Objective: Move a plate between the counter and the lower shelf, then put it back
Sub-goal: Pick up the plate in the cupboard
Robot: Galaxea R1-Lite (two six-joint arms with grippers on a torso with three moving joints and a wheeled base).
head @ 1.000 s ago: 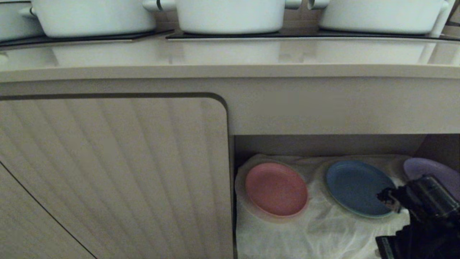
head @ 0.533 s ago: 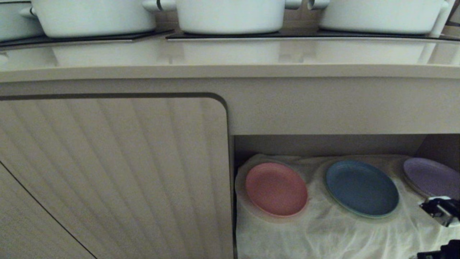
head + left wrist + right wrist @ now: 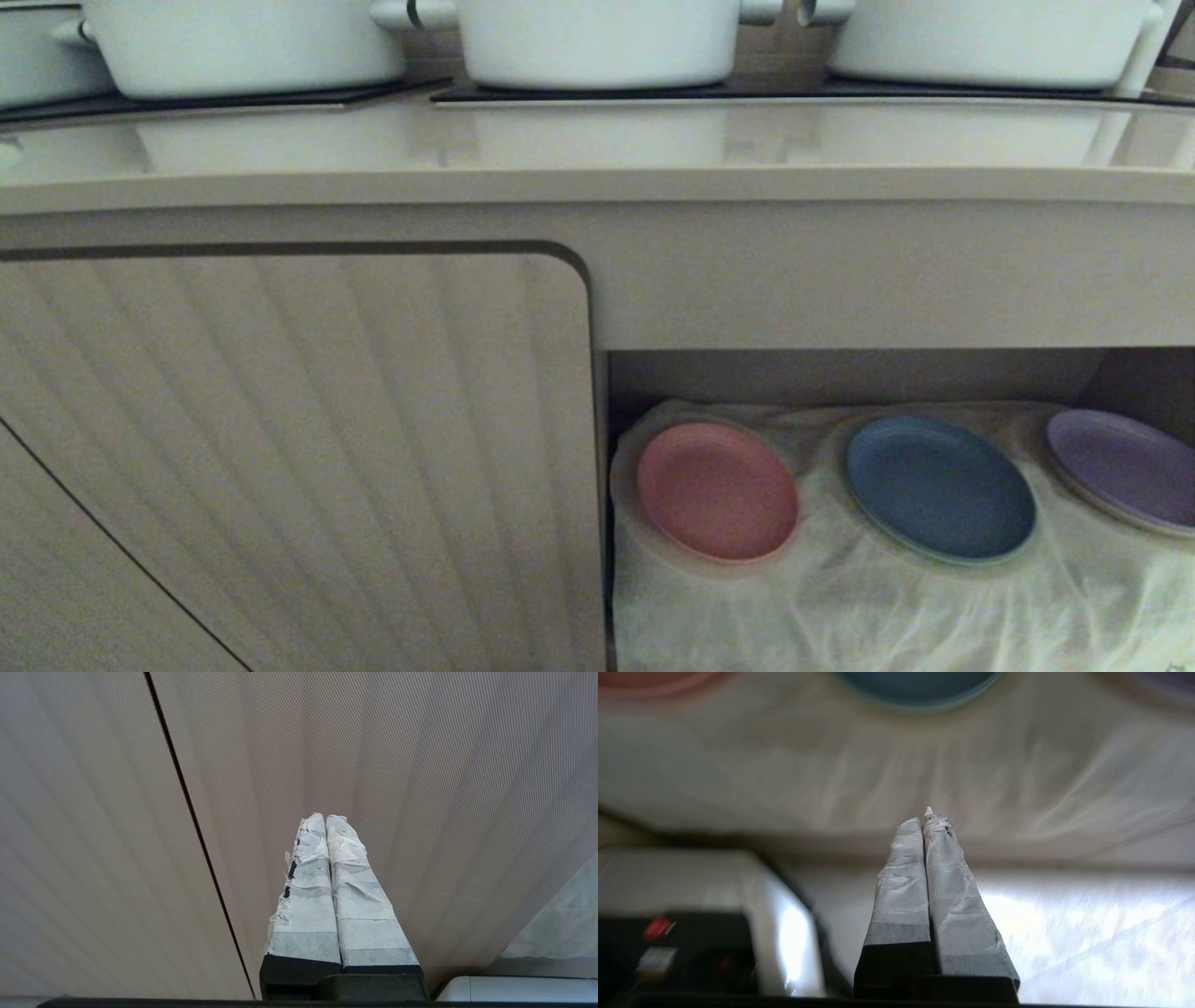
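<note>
Ahead of the right gripper (image 3: 924, 819), past its tips, the blue plate lies flat on the white cloth (image 3: 840, 607) in the lower shelf (image 3: 840, 378), with the pink plate just beside it. That gripper is pinched closed and holds nothing. Facing a ribbed cabinet door (image 3: 420, 765), the left gripper (image 3: 325, 819) is pinched closed too, with nothing in it. Up above, the counter (image 3: 597, 154) carries white pots (image 3: 597, 37).

Shelf (image 3: 840, 373) mouth open at front, nothing across it. Floor taken by 3 plates in a row: pink (image 3: 717, 490) at left by the door (image 3: 299, 448) edge, blue (image 3: 940, 487) mid, purple (image 3: 1120, 467) right. Bare cloth (image 3: 840, 607) strip in front is free. Low ceiling under counter (image 3: 597, 149); pots (image 3: 597, 42) crowd its back, front strip free.
</note>
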